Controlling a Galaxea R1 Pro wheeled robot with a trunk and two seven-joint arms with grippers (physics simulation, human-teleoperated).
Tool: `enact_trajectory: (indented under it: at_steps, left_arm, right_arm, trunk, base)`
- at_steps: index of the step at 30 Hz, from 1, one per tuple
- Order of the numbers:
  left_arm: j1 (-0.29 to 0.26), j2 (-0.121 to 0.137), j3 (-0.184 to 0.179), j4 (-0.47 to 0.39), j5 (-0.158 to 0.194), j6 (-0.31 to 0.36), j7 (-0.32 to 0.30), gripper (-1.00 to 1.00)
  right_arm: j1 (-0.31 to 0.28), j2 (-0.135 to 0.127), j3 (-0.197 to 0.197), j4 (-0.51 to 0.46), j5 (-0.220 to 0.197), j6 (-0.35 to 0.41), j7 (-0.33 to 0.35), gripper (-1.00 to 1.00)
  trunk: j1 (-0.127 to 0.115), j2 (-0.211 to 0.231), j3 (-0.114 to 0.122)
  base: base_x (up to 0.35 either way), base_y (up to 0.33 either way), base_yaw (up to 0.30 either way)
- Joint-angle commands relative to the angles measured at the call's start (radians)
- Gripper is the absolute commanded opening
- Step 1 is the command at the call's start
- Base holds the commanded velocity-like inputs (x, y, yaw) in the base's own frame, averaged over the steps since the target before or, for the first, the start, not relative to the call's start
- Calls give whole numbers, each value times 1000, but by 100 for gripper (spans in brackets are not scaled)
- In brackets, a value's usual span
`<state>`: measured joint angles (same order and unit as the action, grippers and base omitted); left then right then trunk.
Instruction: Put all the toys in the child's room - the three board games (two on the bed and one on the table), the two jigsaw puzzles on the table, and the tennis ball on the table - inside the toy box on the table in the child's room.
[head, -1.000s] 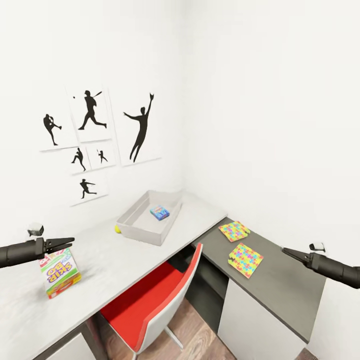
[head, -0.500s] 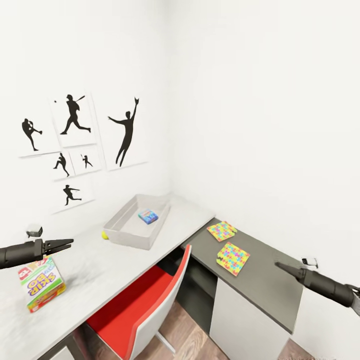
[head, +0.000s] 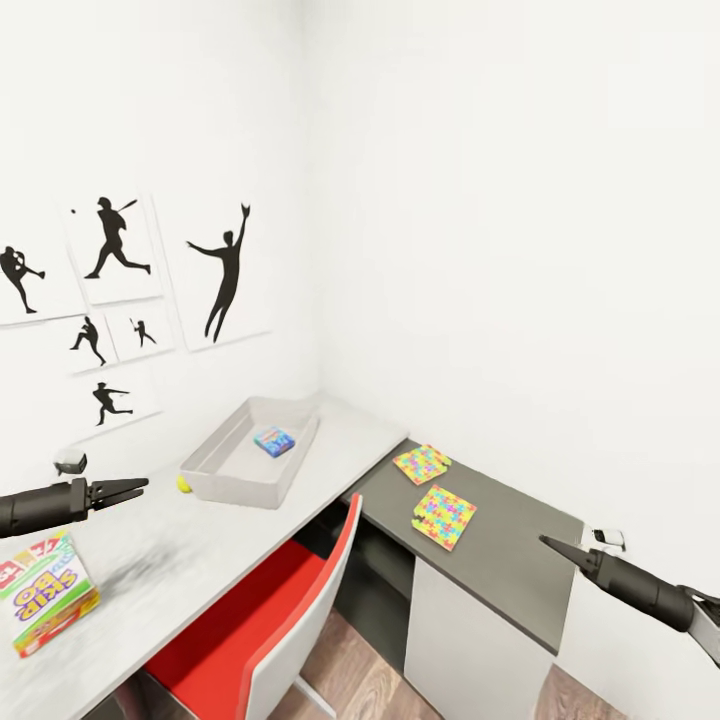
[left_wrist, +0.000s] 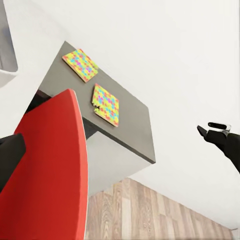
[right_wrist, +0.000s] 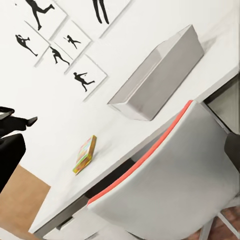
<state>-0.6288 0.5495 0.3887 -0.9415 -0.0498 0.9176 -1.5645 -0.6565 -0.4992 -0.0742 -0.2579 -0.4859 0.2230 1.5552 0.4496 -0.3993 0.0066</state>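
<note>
A grey toy box stands on the light table, with a small blue board game lying in it. A yellow tennis ball rests against the box's outer wall. A Skip-Bo board game lies near the table's front left. Two colourful jigsaw puzzles lie flat on the dark grey table. My left gripper hovers open above the light table, between the Skip-Bo box and the toy box. Out past the dark table's end, my right gripper is open and empty.
A red chair with a white back is tucked into the corner between the two tables. Baseball silhouette posters hang on the left wall. White walls close the corner behind both tables. Wooden floor lies below.
The whole picture has slid leftward, so the camera has turned right. The toys and box keep their places on the tables. The left gripper holds the same pose, but the right has moved down and a little left in the view.
</note>
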Motion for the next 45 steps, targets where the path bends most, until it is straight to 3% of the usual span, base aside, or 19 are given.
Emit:
enact_trajectory:
  at_steps: [1, 45]
  left_arm:
    - [0, 0, 1, -1, -6, 11, -6, 100]
    - [1, -2, -2, -1, -14, 6, -6, 100]
  right_arm:
    - [0, 1, -2, 0, 0, 11, 3, 100]
    - [2, 3, -5, 9, -3, 12, -1, 100]
  trunk:
    - [0, -1, 1]
    - [0, -1, 65]
  base:
    - [0, 0, -167]
    - [0, 0, -165]
